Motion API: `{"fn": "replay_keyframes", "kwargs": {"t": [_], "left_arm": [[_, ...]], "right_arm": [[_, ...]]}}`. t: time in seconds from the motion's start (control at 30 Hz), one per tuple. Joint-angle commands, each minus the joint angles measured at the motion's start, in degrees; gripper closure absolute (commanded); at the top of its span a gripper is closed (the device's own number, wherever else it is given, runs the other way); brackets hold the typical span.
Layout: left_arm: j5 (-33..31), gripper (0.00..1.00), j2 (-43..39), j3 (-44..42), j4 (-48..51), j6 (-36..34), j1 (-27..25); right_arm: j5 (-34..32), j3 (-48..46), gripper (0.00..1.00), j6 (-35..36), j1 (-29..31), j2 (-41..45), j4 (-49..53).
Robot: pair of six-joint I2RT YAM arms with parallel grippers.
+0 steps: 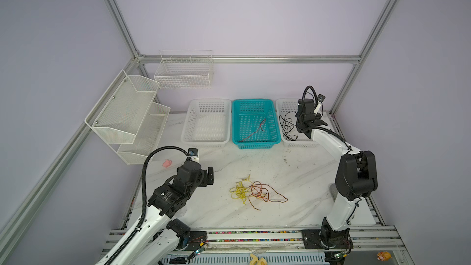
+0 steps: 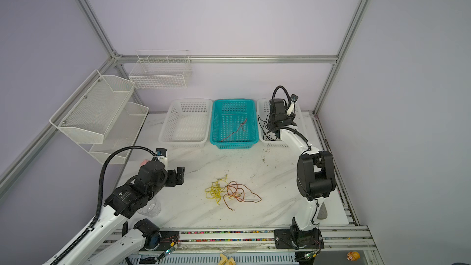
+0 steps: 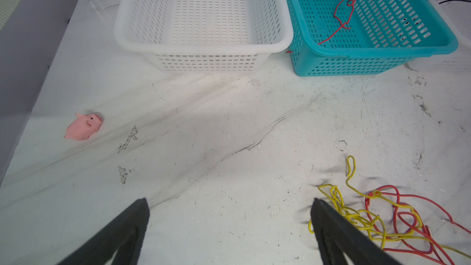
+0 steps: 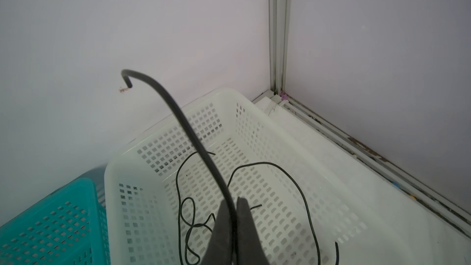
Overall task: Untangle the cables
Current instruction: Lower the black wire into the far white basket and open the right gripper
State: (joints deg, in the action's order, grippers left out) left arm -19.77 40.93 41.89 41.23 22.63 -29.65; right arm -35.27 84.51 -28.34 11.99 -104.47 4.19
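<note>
- Right pincer (image 4: pixel 233 200) was clenched on a black cable (image 4: pixel 178 113), whose free end arched up past the camera. It was held over the right white basket (image 4: pixel 153 154), likely so the cable would drop inside.
- Loose black cables (image 4: pixel 300 192) lay coiled on that basket's floor, so black seemed to be sorted here.
- Teal basket (image 1: pixel 254 101) next to it held one red cable (image 1: pixel 254 131).
- Left white basket (image 1: pixel 207 101) held nothing and was probably meant for yellow.
- Left pincer (image 3: pixel 229 201) was released, jaws wide, holding nothing. It hung well above the counter (image 1: pixel 305 174), just beside the tangle.
- The yellow cable (image 1: pixel 239 191) and the orange-red cable (image 1: pixel 267 193) were interlaced mid-counter and not yet separated.
- A pink pig toy (image 3: pixel 82 126) lay well apart and looked unrelated to the task.
</note>
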Motion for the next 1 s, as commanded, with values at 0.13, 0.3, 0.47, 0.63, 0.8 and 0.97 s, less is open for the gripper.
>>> {"fn": "replay_keyframes", "kwargs": {"t": [0.13, 0.3, 0.47, 0.63, 0.8, 0.97], "left_arm": [[0.68, 0.00, -0.02, 0.70, -2.04, -1.53, 0.29], [0.96, 0.00, 0.41, 0.61, -2.14, -1.57, 0.27], [1.46, 0.01, 0.97, 0.68, -2.26, -1.71, 0.29], [1.67, 0.00, 1.26, 0.62, -2.21, -1.70, 0.28], [2.10, 0.00, 1.78, 0.59, -2.30, -1.88, 0.28], [2.54, 0.01, 2.49, 0.78, -2.30, -1.93, 0.28]], "right_arm": [[8.88, -2.57, 1.00, -11.99, -4.91, 0.22, 5.70], [10.48, -3.28, 1.00, -15.40, -8.48, -0.86, 7.88], [10.65, -2.13, 1.00, -15.34, -9.00, -3.36, 8.92], [11.09, -1.15, 1.00, -15.43, -9.00, -4.89, 10.32], [11.17, -0.75, 0.79, -15.00, -9.00, -3.34, 10.32], [12.28, -0.91, 0.64, -14.62, -9.00, -0.91, 9.68]]}}
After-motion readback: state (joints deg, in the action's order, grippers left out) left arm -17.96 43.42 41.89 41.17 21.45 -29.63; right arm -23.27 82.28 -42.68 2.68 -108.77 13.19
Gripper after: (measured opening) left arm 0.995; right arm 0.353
